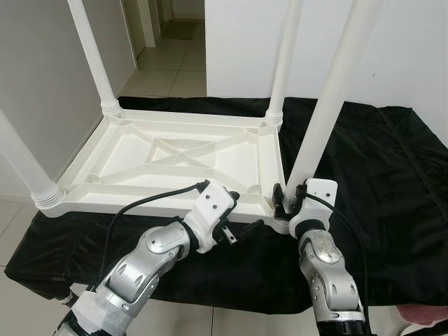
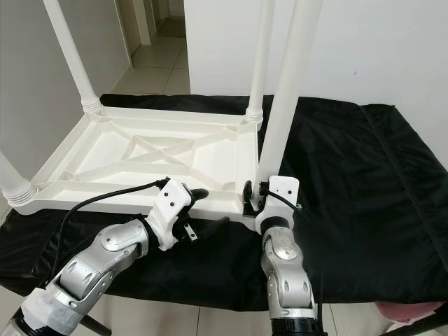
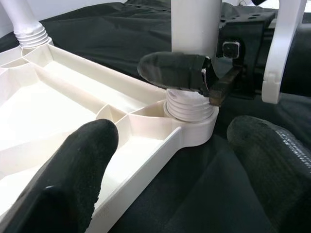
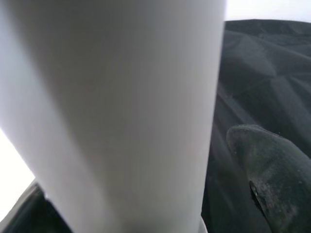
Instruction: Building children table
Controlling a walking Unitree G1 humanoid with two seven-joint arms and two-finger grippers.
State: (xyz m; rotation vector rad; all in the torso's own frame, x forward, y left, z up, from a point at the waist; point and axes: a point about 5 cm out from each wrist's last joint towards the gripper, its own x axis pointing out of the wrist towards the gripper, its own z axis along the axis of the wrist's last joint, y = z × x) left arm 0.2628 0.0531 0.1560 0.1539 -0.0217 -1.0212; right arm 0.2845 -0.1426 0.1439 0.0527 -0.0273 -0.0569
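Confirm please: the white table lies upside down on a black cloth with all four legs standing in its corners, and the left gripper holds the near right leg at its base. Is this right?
One detail is wrong. The right gripper is open around the near right leg at its base, as the left eye view shows. The left gripper, open, sits beside the table's near rim. The black cloth and four standing legs are correct.

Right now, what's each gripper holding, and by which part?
Right gripper is open around the near-right table leg just above its threaded base, holding nothing. Left gripper is open, straddling the tabletop's rim, holding nothing.
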